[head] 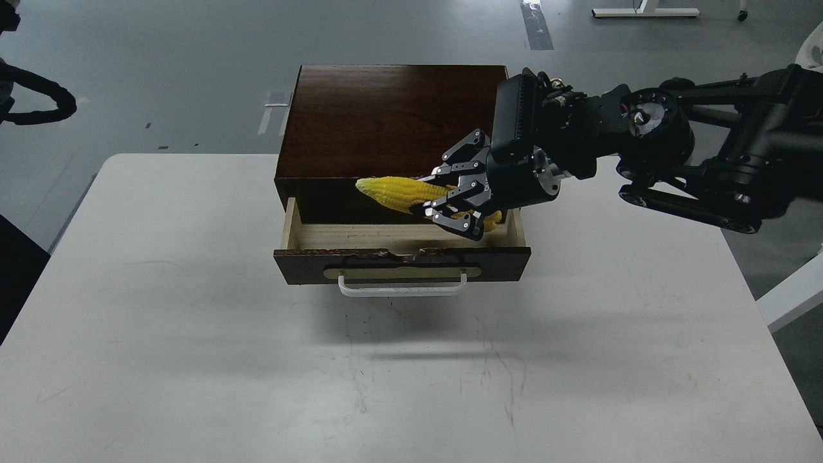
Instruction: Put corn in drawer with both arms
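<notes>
Head view: bright yellow husked corn cob (402, 191), tapered tip pointing left, pinched near its thick end between the fingers of the right gripper (450, 199), clenched around it. Held lying level above the open dark brown wooden drawer (402, 263) with white bar handle (402, 287), lengthwise along the pale interior, apparently so as to drop in flat without catching the chipped front edge. Not yet resting on the drawer floor, judging by the shadowed gap beneath. Dark wooden box (386, 116) sitting on a white table (161, 321). Left arm (38, 96) parked far off at the left edge, its gripper out of sight, presumably waiting to push the drawer shut.
</notes>
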You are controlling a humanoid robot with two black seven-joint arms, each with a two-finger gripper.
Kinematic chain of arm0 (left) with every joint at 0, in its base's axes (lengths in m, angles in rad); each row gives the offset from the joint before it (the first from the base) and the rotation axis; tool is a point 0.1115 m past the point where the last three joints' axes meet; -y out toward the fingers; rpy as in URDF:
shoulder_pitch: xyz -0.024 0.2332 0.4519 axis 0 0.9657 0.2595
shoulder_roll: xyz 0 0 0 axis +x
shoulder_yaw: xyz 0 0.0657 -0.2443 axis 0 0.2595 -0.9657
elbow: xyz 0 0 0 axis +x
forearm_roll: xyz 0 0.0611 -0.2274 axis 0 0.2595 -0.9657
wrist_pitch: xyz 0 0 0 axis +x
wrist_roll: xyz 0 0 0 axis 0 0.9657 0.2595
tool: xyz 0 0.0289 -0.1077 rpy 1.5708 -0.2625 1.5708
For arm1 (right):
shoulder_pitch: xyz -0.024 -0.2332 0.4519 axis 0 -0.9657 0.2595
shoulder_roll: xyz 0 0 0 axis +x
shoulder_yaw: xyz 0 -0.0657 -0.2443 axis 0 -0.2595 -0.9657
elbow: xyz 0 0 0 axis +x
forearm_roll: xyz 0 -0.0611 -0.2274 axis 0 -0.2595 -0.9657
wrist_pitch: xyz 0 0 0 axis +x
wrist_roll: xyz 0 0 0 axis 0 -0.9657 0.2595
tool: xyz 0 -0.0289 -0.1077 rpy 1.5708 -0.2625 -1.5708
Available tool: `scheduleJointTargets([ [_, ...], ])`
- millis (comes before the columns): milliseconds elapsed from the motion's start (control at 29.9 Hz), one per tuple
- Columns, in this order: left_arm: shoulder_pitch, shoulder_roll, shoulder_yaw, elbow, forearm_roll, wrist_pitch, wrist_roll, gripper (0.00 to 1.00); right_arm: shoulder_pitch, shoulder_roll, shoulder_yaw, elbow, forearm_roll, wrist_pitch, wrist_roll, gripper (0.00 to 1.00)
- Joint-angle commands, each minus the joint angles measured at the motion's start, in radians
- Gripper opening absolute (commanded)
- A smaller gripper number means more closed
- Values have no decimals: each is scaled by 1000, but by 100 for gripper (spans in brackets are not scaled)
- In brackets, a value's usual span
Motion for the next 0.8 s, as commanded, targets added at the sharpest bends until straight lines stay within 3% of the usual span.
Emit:
scheduleJointTargets([
  [0, -1, 0, 0, 0, -2, 0, -1, 98, -13, 0, 2, 1, 4, 0, 0, 92],
  [367, -1, 29, -2, 0, -2, 0, 1, 98, -10, -11, 47, -2, 44, 3, 0, 97],
  [768, -3, 28, -6, 0, -4, 0, -2, 98, -22, -89, 387, -65, 758, 3, 0, 100],
])
